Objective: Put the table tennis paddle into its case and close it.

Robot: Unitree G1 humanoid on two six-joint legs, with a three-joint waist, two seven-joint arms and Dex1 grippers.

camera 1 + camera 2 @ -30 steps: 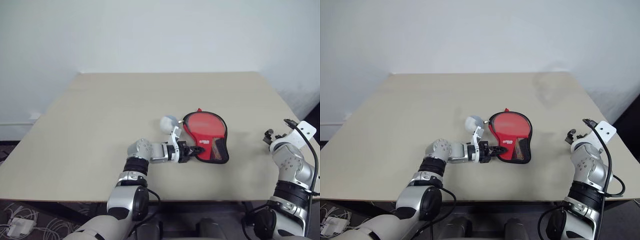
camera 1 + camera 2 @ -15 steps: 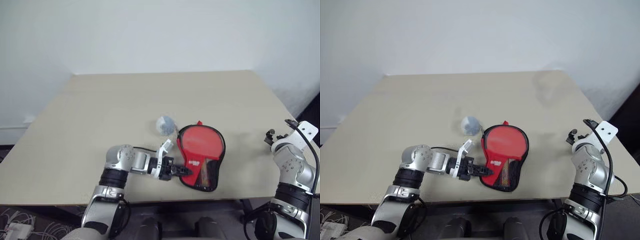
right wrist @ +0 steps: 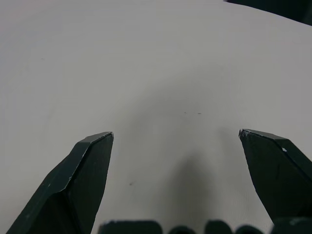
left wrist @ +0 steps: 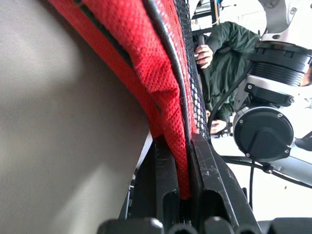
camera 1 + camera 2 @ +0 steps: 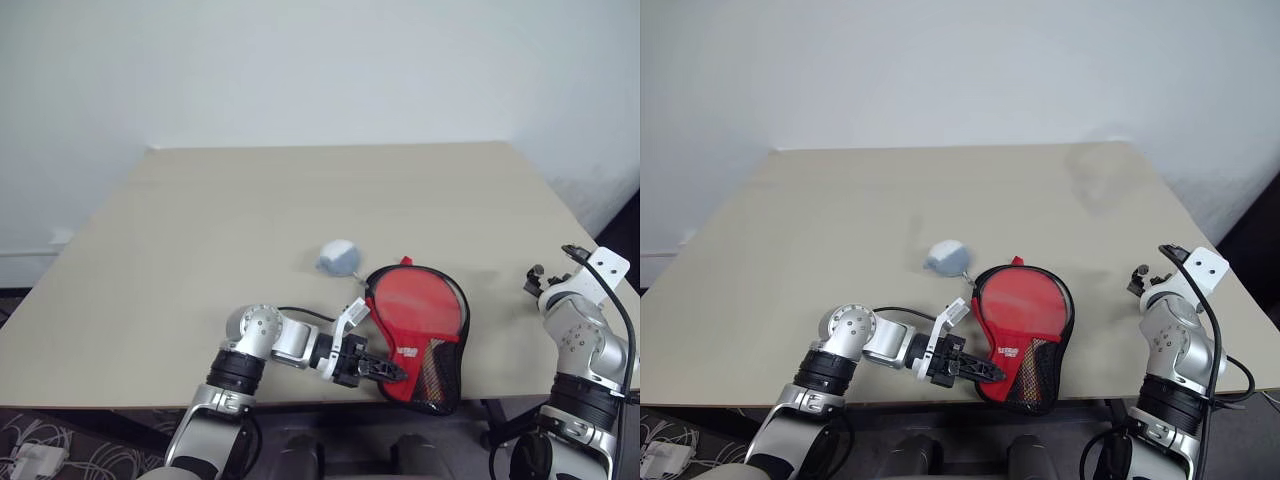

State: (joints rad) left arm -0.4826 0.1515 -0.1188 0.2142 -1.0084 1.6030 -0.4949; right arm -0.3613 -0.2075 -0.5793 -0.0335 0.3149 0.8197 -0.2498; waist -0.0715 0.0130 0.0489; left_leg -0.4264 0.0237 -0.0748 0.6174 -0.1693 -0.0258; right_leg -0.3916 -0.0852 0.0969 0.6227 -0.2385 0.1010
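At the near edge of the table point(image 5: 200, 250), the left gripper point(image 5: 385, 371) reaches across to the right, its fingers point(image 4: 163, 180) pinched tight on the red edge of the case point(image 5: 420, 325). The case lies flat, its round end toward the far side and its narrow mesh end overhanging the near edge of the table. The paddle point(image 5: 412, 308) seems to be inside: a red face fills the case, with something wood-coloured behind the mesh, but whether the zip is fully shut cannot be told.

The main risk is the overhang. If the left arm drags the case nearer, it could tip off the edge, held by a thin fold of fabric alone. That fold could slip from the fingers, and an unzipped case could let the paddle slide out.

To the right, well apart from the case, the right gripper point(image 5: 545, 272) hovers over bare table with its fingers point(image 3: 83, 180) spread wide and empty, so nothing steadies the case.

Just beyond the case lies a small white-grey ball point(image 5: 339, 257), which a sideways sweep could knock away.
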